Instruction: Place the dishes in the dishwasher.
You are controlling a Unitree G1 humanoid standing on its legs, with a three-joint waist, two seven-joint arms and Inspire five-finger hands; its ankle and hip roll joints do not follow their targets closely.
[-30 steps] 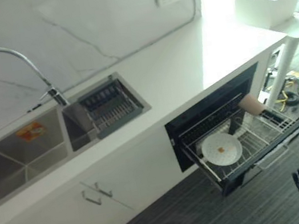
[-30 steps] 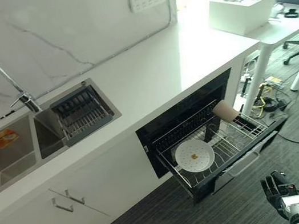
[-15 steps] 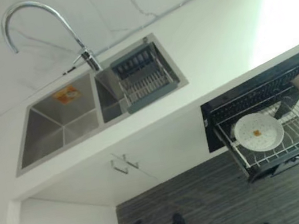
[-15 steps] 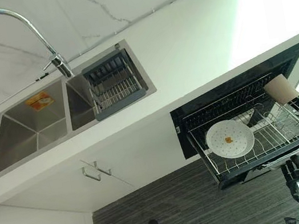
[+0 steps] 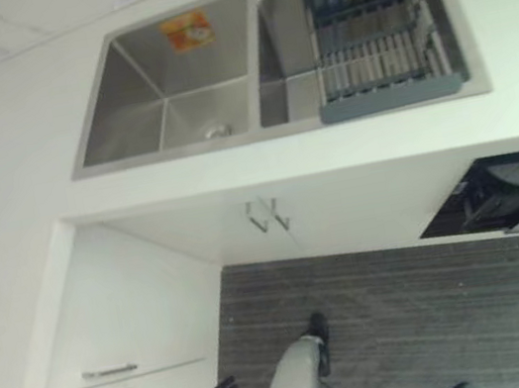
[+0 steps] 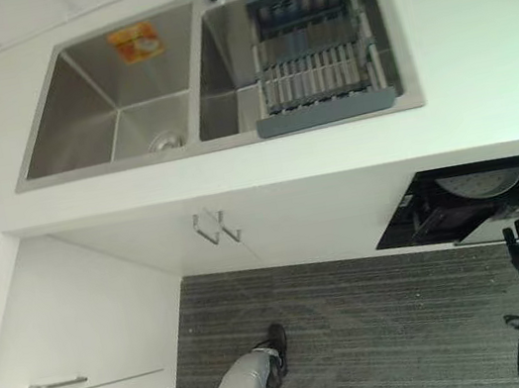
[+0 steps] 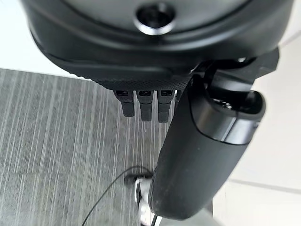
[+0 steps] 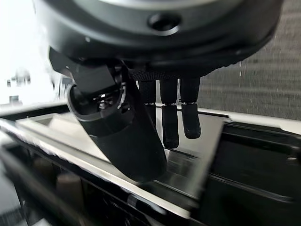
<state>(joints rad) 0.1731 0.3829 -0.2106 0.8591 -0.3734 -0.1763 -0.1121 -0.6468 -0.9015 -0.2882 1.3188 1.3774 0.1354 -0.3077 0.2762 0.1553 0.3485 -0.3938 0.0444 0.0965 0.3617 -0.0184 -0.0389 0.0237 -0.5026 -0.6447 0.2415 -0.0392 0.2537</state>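
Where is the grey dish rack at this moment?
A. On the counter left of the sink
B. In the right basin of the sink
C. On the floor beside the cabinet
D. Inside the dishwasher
B: the grey dish rack sits across the right basin of the steel sink, next to the bare left basin that has the drain.

A steel-grey sink point(image 6: 104, 111) bears an orange sticker point(image 6: 135, 42); white counter point(image 6: 473, 36), grey-striped floor point(image 6: 362, 317).
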